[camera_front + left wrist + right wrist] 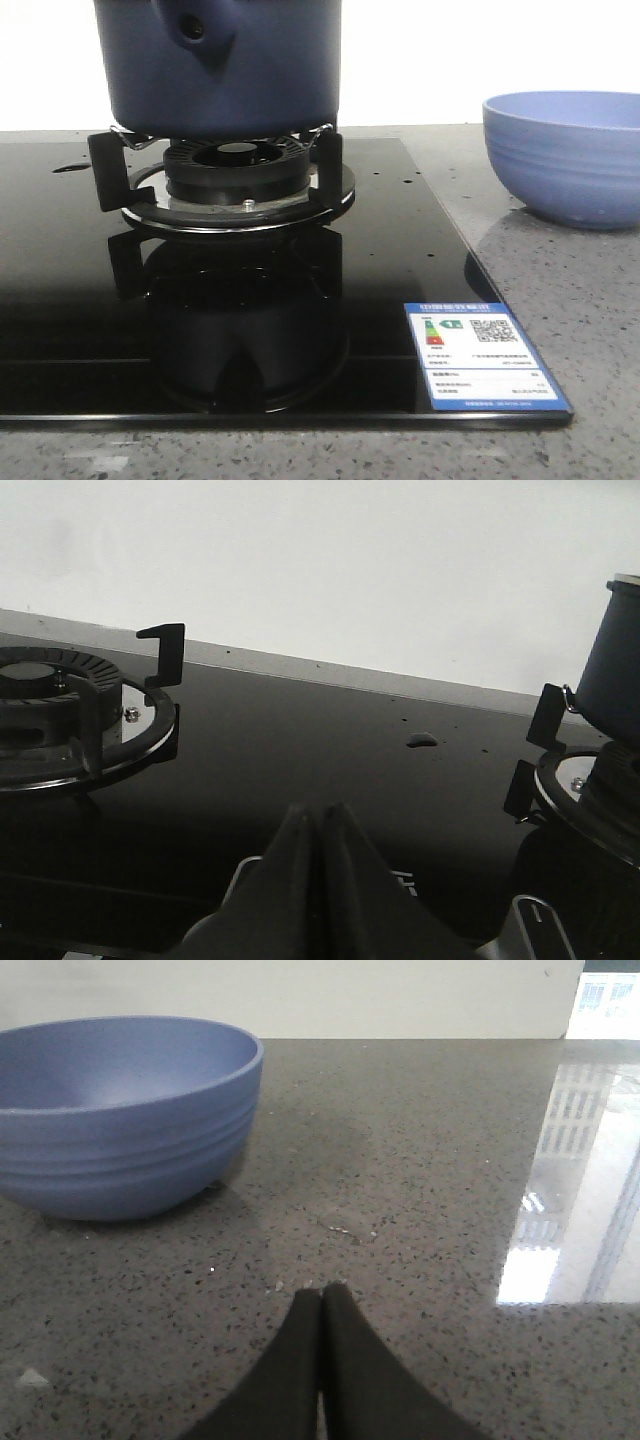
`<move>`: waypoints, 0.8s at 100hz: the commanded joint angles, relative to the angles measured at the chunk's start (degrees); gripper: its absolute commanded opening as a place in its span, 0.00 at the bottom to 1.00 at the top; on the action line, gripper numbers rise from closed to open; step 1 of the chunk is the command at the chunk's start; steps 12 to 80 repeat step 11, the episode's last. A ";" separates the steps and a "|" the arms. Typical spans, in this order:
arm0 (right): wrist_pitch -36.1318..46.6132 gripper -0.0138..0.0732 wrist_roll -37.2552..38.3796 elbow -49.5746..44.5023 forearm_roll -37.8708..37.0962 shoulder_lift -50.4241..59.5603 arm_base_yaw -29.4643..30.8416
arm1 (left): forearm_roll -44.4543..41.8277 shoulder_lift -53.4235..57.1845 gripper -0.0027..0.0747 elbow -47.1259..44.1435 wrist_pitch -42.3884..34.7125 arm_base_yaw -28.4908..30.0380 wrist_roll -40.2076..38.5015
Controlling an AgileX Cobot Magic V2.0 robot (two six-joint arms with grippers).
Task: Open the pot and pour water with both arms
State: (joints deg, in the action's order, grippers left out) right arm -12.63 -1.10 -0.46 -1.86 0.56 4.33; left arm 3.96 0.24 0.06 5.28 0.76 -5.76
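Observation:
The dark navy-blue pot (225, 65) stands on the black burner grate (230, 175) of the glass hob; its stubby side knob with a round hole (195, 30) faces me. Its top and any lid are cut off by the front view's upper edge. A strip of the pot's wall (612, 675) shows in the left wrist view. My left gripper (320, 812) is shut and empty, low over the black glass between two burners. My right gripper (322, 1292) is shut and empty over the grey counter, near the light-blue ribbed bowl (120, 1110). Neither gripper shows in the front view.
The light-blue bowl (565, 155) sits on the speckled grey counter right of the hob. A second burner (60, 715) lies on the hob away from the pot. A blue energy label (480, 355) is stuck at the hob's front right corner. A small droplet (421, 740) lies on the glass.

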 commanded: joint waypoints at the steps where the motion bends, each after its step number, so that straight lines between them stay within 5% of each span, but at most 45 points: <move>1: 4.07 0.09 0.01 -1.42 -0.66 1.05 -0.07 | 0.52 1.56 0.01 -1.96 -4.46 -0.29 -0.43; 80: 4.07 0.09 0.01 -1.42 -0.66 1.05 -0.07 | 0.52 1.56 0.01 -1.96 -4.46 -0.29 -0.43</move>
